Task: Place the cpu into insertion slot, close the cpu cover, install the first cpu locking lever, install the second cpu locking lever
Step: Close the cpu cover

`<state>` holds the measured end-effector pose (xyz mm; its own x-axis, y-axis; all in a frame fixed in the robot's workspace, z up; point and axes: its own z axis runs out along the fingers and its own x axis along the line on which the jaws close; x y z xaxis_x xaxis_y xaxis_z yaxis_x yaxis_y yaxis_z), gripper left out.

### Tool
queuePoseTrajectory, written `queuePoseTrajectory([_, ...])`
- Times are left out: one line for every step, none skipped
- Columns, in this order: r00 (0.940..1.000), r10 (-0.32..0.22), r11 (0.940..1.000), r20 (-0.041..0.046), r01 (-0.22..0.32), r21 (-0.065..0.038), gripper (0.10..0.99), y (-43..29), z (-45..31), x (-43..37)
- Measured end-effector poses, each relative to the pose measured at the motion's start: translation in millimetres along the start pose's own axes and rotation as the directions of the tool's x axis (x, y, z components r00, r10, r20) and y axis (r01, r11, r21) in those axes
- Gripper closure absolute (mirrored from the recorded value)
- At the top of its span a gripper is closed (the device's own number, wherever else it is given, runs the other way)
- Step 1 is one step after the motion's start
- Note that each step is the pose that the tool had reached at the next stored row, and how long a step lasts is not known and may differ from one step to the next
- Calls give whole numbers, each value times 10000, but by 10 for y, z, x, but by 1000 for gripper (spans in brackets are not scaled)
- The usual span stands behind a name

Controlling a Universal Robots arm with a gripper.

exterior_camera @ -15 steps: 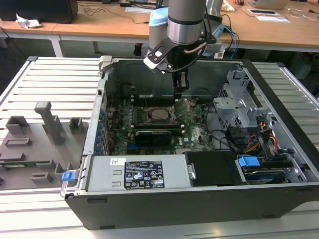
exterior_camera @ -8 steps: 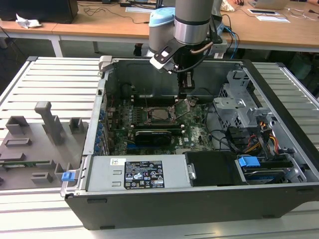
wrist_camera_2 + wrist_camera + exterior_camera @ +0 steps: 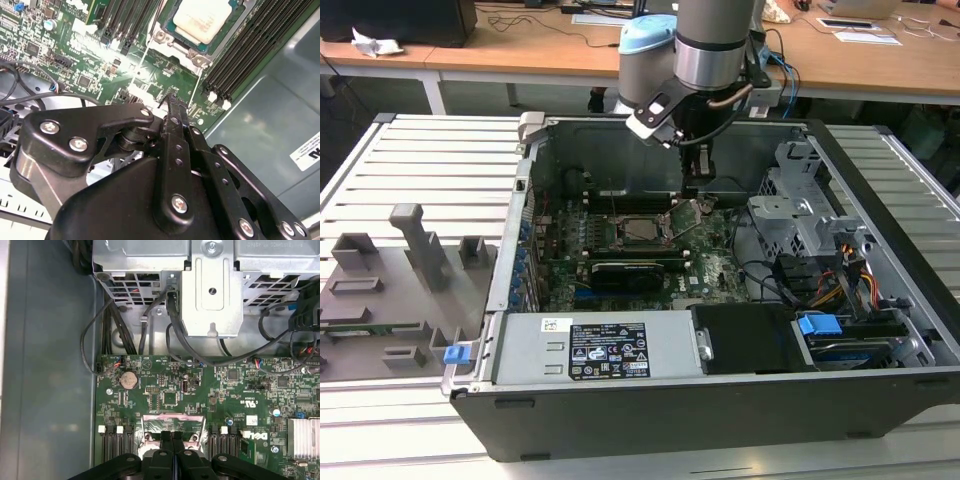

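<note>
In the exterior view, the gripper (image 3: 695, 188) is being held low inside the open case (image 3: 650, 420), just over the board (image 3: 715, 265). The cpu (image 3: 642, 230) is being shown as a grey square on the board. The cover (image 3: 686, 212) is being held tilted up just beside it, toward the exterior view's right, directly under the gripper. The arm is probably being stationed there so that this plate can be worked on.

In the second wrist view, the cpu (image 3: 205, 20) is being carried flat in the slot (image 3: 165, 41) with its pale top uncovered, so the first step is judged done. The gripper (image 3: 172, 102) is being held apart from it, at the free end of the tilted-up cover. The fingers (image 3: 172, 132) are being pressed together with no gap, and nothing is being gripped as far as can be seen. The closed tip is likely being used as a pusher rather than a clamp.

In the first wrist view, the joined fingers (image 3: 162, 452) are being pointed at the cover (image 3: 172, 418), whose silvery frame is lying just past the tips. Whether it is being touched cannot be told.
</note>
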<state>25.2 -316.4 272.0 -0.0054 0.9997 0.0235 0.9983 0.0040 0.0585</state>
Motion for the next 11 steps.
queuePoseTrajectory([10000, 0, 10000, -1, 0, 1, 980, 16, 1, 0])
queuePoseTrajectory([10000, 0, 10000, 0, 0, 2, 980, 38, 2, 0])
queuePoseTrajectory([10000, 0, 10000, 0, 0, 2, 980, 57, 3, 0])
queuePoseTrajectory([10000, 0, 10000, 0, 0, 3, 980, 76, 4, 0])
queuePoseTrajectory([10000, 0, 10000, 0, 0, 2, 980, 88, 5, 0])
queuePoseTrajectory([10000, -1, 10000, 0, 1, 3, 980, 97, 6, 0])
queuePoseTrajectory([10000, -1, 10000, -1, 1, 3, 980, 111, 7, 0])
queuePoseTrajectory([10000, -2, 10000, -1, 2, 3, 980, 134, 8, -1])
queuePoseTrajectory([10000, -1, 10000, 0, 1, 4, 980, 152, 9, -1])
queuePoseTrajectory([10000, -2, 10000, -1, 2, 4, 980, 162, 10, -1])
queuePoseTrajectory([10000, -2, 10000, -1, 2, 5, 980, 175, 10, -1])
